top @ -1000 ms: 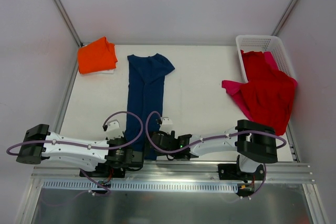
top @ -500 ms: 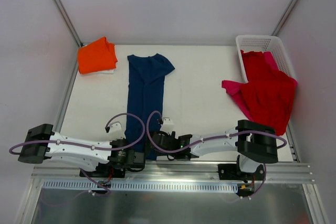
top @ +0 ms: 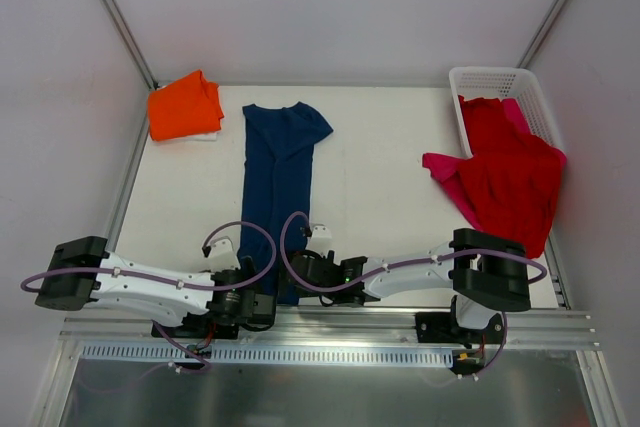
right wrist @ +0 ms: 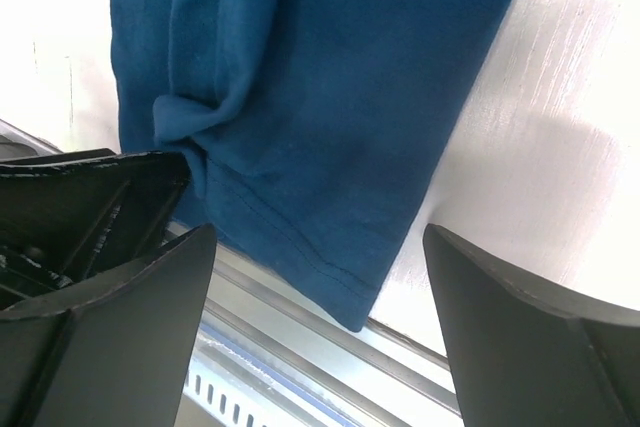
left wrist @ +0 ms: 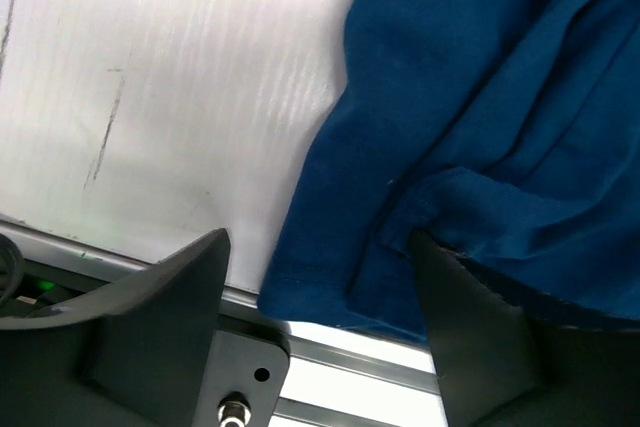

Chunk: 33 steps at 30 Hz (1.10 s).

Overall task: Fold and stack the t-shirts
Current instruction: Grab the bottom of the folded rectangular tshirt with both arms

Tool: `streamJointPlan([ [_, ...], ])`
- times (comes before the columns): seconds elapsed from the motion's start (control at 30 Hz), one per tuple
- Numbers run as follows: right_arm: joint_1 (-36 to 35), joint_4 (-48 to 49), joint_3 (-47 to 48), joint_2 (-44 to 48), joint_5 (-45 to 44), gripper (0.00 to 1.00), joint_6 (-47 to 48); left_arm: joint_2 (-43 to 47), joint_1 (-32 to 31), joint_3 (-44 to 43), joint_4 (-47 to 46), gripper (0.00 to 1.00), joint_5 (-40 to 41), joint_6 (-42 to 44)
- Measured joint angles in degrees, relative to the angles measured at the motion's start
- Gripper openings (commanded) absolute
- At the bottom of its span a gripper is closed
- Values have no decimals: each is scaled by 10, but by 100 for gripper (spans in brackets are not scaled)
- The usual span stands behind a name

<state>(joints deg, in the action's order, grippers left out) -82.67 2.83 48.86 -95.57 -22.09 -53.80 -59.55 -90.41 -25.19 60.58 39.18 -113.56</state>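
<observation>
White bench under pale walls: orange t-shirt folded at far left corner. Navy t-shirt narrowed to a long strip mid-bench, hem at near edge between left jaws and right jaws, both spread open, gripping nothing. Left to do: crosswise fold, stacking — then red t-shirt and pink t-shirt, spilling from basket at far right corner.

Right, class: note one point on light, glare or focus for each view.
Top external: even, soft light, all sharp, hardly any shadow by the orange t-shirt. Left wrist: streaky glare on the white table; the near jaws are dim. Right wrist: a grey shadow on the table beside the navy t-shirt, hem stitching crisp.
</observation>
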Motion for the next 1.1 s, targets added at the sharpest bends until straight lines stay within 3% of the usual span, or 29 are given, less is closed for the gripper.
streamJointPlan([
  [0.07, 0, 0, 0, 0, 0, 80, 0, -2, -2, 3, 0, 56, -3, -1],
  [0.1, 0, 0, -1, 0, 0, 71, 0, -4, -3, 3, 0, 45, -4, -1],
  [0.17, 0, -1, -7, 0, 1, 58, -1, -9, -4, 3, -3, 35, -4, -3],
  [0.23, 0, -2, -12, 0, 1, 38, -1, -15, -4, 3, -5, 23, -2, -5],
  [0.3, 0, -5, -18, -2, 3, 18, -4, -17, -4, 3, -7, 20, 0, -5],
  [0.4, 1, -7, -21, -7, 6, 0, -6, -20, -4, 2, -8, 16, 2, -6],
  [1.1, 4, 4, -25, -7, 13, 0, -8, -50, -4, -19, -7, 3, 9, 2],
])
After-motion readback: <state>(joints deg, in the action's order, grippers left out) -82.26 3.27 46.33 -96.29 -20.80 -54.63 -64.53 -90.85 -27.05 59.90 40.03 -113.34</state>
